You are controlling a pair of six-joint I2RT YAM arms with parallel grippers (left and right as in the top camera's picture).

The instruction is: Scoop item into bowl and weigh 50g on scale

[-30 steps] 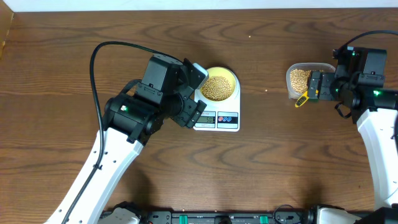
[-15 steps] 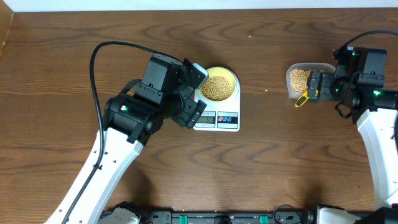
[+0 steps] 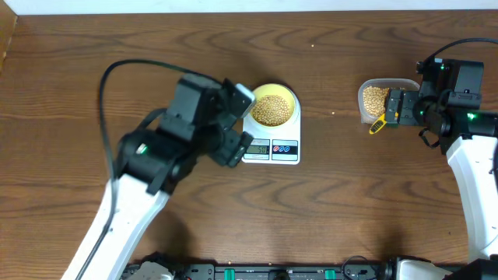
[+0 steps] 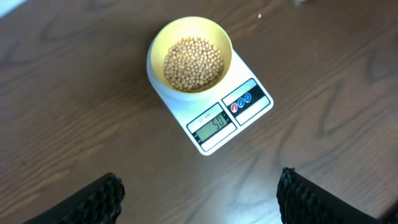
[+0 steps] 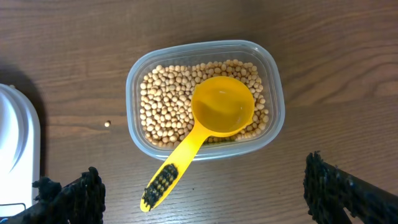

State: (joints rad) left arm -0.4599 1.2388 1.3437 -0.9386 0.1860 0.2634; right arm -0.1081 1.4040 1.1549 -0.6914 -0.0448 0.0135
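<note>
From my console the brown wooden table [image 3: 78, 62] fills the overhead view, with the 2 arms at opposite ends of it. The left gripper [image 4: 199, 196] hangs above the table with its jaws spread wide and nothing between them, looking down on the scale. The right gripper [image 5: 205, 190] is just as released, its 2 fingers standing apart on either side of the tub's near edge and touching nothing. The scale [image 4: 260, 107] lies flat toward the middle of the table, white, with a red and 2 blue buttons beside its display, which reads what looks like 50. Well apart from it, on the right side, sits the clear plastic tub [image 5: 274, 93]. The bowl [image 4: 153, 59] stands upright on the end of the scale away from the display, and it holds a heap of beans [image 4: 193, 62]. A yellow scoop [image 5: 221, 106] rests in the tub, cup empty and facing up, handle sticking out over the rim toward the gripper. More beans cover the tub floor around it, and 1 stray bean [image 5: 107, 124] lies on the table just beside the tub.
</note>
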